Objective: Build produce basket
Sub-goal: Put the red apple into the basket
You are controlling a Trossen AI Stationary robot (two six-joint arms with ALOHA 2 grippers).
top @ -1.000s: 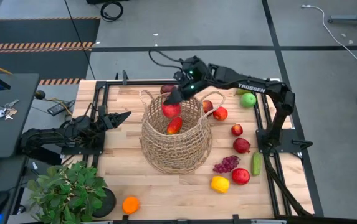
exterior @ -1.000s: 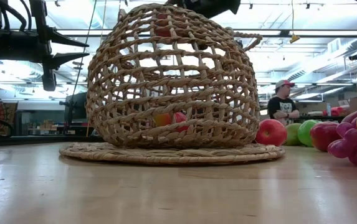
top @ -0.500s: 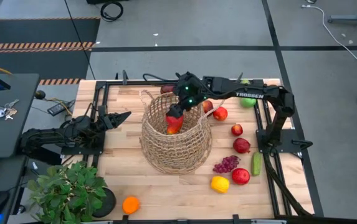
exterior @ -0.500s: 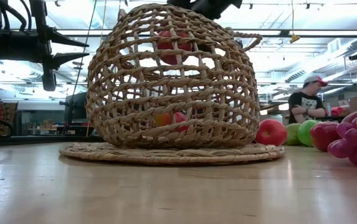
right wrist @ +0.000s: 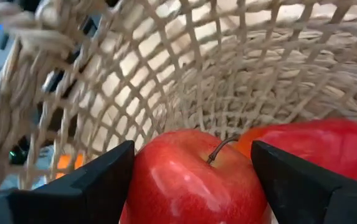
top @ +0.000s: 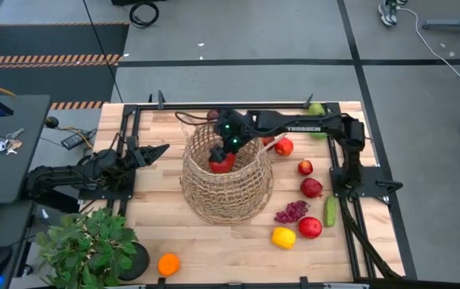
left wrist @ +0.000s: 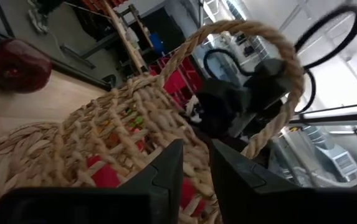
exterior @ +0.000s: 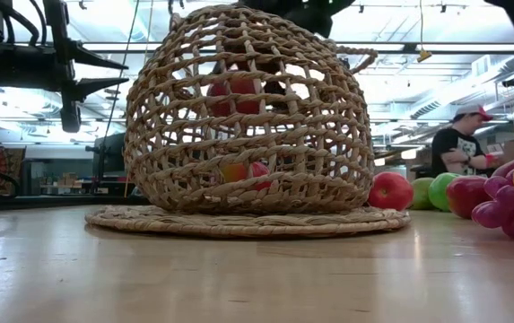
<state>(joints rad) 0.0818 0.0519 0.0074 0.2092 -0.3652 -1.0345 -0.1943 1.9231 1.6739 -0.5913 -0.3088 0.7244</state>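
Lowered into basket (top: 225, 181), apple (right wrist: 194, 180) between fingers (right wrist: 85, 183)

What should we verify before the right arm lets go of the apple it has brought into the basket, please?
1. Apple held: ok. The right gripper is shut on the red apple.
2. Apple inside the basket: ok, below the rim.
3. Landing spot: ok. Only the red pepper lies beneath, beside the apple.
4. Drop height: cannot tell from the wrist; low view shows it well above the bottom.
5. Left gripper: ok, slightly open, parked left of the basket.
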